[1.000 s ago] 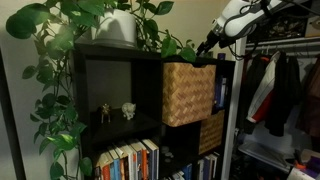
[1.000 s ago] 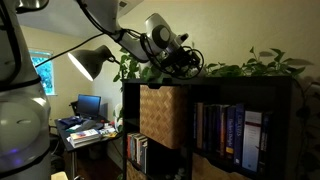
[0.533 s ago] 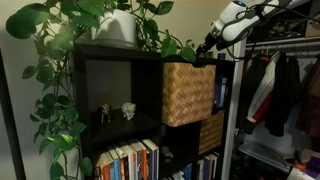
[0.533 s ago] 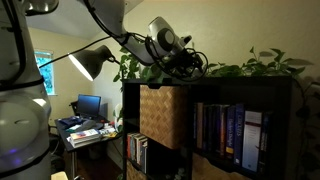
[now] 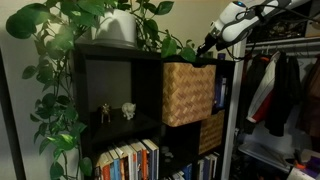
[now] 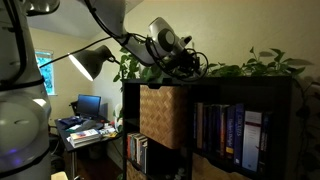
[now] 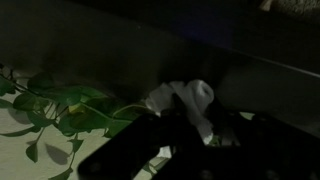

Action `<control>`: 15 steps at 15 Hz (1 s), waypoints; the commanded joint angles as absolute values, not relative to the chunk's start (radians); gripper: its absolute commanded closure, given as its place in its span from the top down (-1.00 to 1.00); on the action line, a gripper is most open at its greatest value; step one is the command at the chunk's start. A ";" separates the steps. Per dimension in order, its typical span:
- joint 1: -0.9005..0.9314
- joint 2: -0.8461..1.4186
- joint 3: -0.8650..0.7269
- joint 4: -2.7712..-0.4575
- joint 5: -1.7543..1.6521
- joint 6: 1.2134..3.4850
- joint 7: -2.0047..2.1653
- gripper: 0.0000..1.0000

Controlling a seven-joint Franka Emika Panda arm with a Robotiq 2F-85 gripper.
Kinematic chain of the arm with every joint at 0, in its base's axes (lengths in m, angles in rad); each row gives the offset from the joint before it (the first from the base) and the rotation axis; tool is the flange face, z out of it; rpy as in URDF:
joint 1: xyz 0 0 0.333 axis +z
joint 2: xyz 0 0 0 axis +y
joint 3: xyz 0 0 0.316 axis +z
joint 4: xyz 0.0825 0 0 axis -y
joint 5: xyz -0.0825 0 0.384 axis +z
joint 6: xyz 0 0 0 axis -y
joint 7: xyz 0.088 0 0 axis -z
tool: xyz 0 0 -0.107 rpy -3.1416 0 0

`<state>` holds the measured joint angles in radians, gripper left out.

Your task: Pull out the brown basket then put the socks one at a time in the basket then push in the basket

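Observation:
The brown basket (image 5: pixel 188 93) sticks out of the upper cubby of the dark shelf in both exterior views, and its woven front (image 6: pixel 163 115) faces outward. My gripper (image 5: pixel 206 44) reaches over the shelf top behind the basket, among the plant leaves (image 6: pixel 196 63). In the wrist view a white sock (image 7: pixel 188 98) lies on the dark shelf top. It runs down between my dark fingers, and the gripper (image 7: pixel 190 126) looks shut on it. The fingers themselves are very dark and hard to make out.
Trailing green plants (image 5: pixel 60 60) and a white pot (image 5: pixel 118 28) crowd the shelf top. A darker, lower woven basket (image 5: pixel 210 131) sits below, with books (image 6: pixel 230 130) beside it and small figurines (image 5: pixel 115 112) in the open cubby. Clothes (image 5: pixel 280 90) hang close by, and a lamp (image 6: pixel 90 62) stands nearby.
The gripper has shifted a little further over the shelf top towards the leaves. Its fingers have come together around the sock.

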<state>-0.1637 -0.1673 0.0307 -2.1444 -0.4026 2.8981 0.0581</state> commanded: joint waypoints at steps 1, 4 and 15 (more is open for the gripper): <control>-0.161 -0.195 0.039 -2.167 -0.406 2.881 0.072 -0.84; -0.148 -0.230 0.043 -2.186 -0.395 2.843 0.057 -0.81; -0.059 -0.372 0.071 -2.230 -0.368 2.533 -0.011 -0.84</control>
